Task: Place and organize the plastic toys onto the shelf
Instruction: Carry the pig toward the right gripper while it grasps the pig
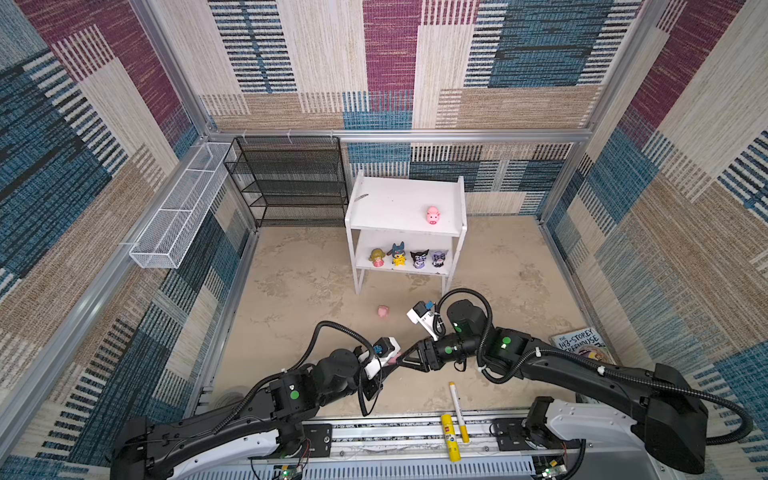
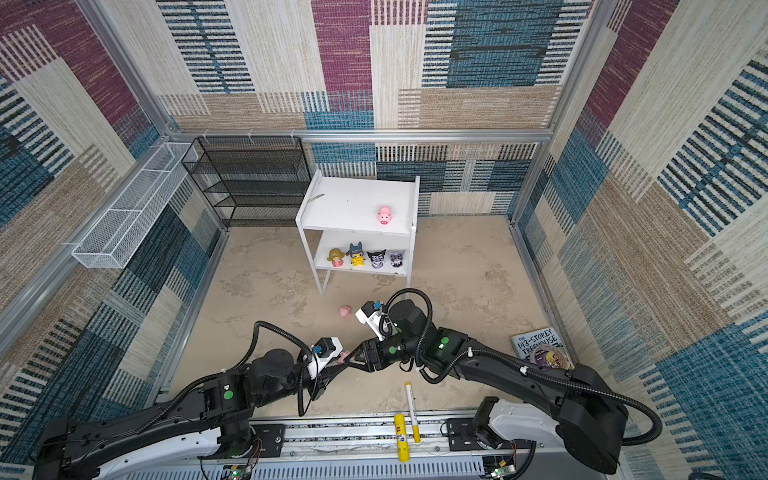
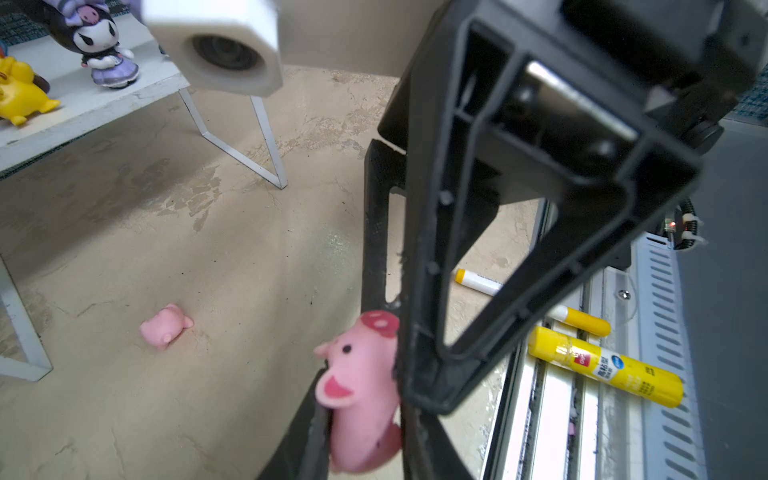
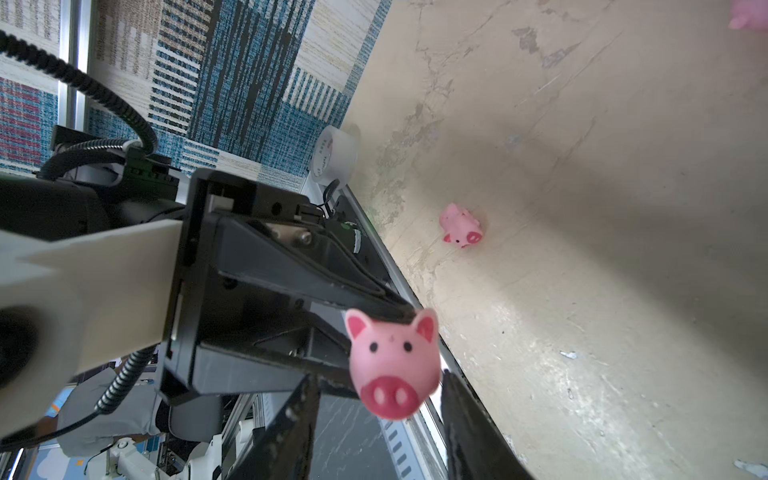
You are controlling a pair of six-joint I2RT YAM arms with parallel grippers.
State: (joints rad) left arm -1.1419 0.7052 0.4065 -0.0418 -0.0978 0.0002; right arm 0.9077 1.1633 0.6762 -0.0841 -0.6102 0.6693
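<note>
Pink rubbery plastic is the story close to the near edge of the surface. The held pig [image 4: 392,365] hangs in the air there, about mid-width, with the left pincer [image 3: 361,432] clamped narrow on its body from behind. Its snout points at the right arm. The right pincer [image 4: 380,399] meets it head on, jaws parted to either side of the snout with a sliver of gap on one side, so no second grip I can confirm. It reads as a hand-over, and here's the danger: that's a shallow bite on a round, squashy head. If the left lets go before the right has truly bitten, the pig drops or squirts out and rolls, maybe toward the yellow tube [image 1: 452,436] and the marker [image 1: 458,409] lying at the near edge. Two sets of fingers crowd one tiny toy, so a bump could twist it askew too. A little farther in, a loose pig [image 1: 382,311] lies tipped over mid-surface. The right wrist view shows a third pig [image 4: 461,226] on its side close to the near edge. Toward the far edge stands the shelf [image 1: 395,195], with the shelved pig [image 1: 432,215] upright at the right end of its top board. Below, the doll [image 1: 377,257], the yellow figure [image 1: 398,254], a black-and-purple figure [image 1: 419,258] and its twin [image 1: 439,257] stand in a row. A careless placement up top could topple the pig standing there.
</note>
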